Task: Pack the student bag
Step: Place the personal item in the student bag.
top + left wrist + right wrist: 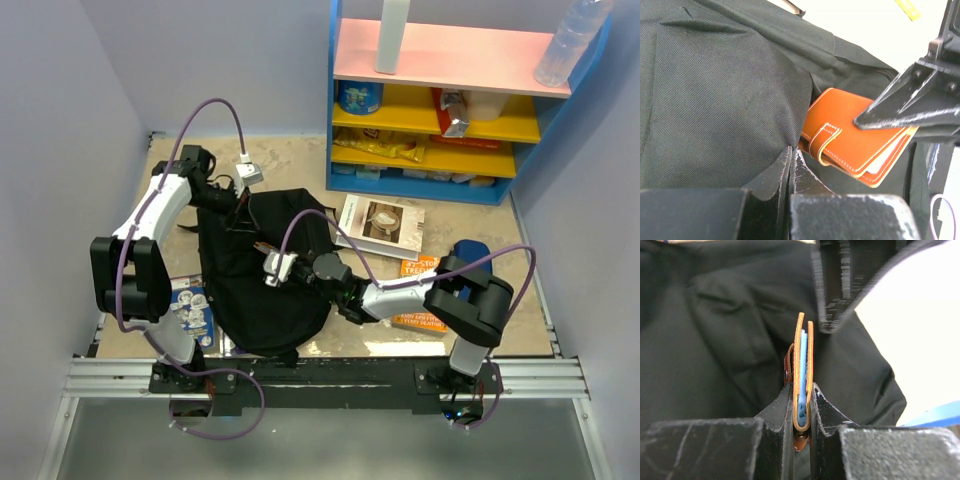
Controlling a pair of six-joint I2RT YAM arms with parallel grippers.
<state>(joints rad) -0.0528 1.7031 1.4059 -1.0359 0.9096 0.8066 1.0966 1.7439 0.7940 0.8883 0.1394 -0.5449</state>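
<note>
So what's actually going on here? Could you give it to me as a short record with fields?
Bag: black student bag lying mid-table
Left arm: left gripper shut, pinching the bag's fabric
Right arm: right gripper shut on an orange wallet
Wallet position: partly tucked under a fold of the bag
Outside the bag: white book to its right

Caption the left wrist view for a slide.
Left tool pinches the student bag while right tool holds an orange wallet at its opening.
</note>
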